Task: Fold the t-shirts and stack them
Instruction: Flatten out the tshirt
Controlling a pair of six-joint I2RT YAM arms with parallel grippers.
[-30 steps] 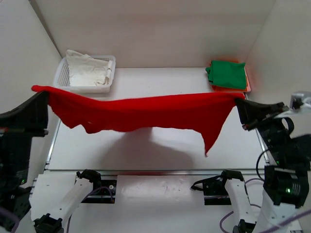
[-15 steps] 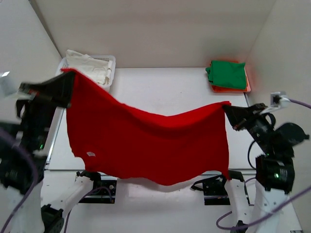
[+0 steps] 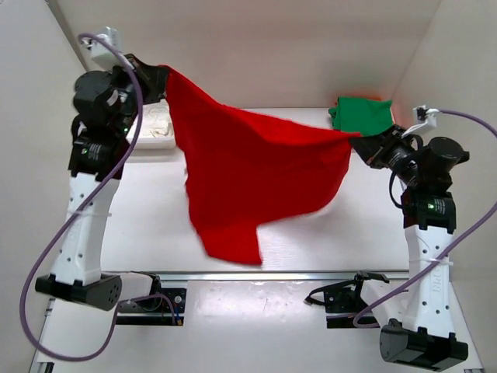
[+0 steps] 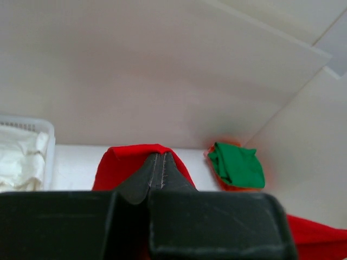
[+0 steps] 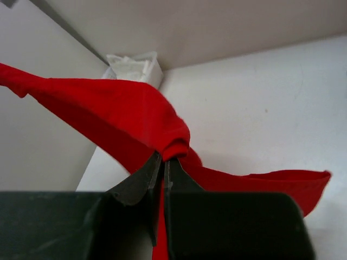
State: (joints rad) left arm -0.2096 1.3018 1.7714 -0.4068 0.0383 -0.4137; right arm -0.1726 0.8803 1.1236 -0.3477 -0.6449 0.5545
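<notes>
Holding the red t-shirt (image 3: 248, 175) aloft, we clamp it with left gripper (image 3: 161, 78) at ten o'clock, right gripper (image 3: 357, 144) at three.

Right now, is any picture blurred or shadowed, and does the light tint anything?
Top view: even, soft light, the red t-shirt's lower edge blurred by motion, no hard shadow on the table. Left wrist view: the left gripper is dark and soft up close; an orange tint falls on the wall by the green t-shirt. Right wrist view: the right gripper is dark, the fabric it pinches clear.
</notes>
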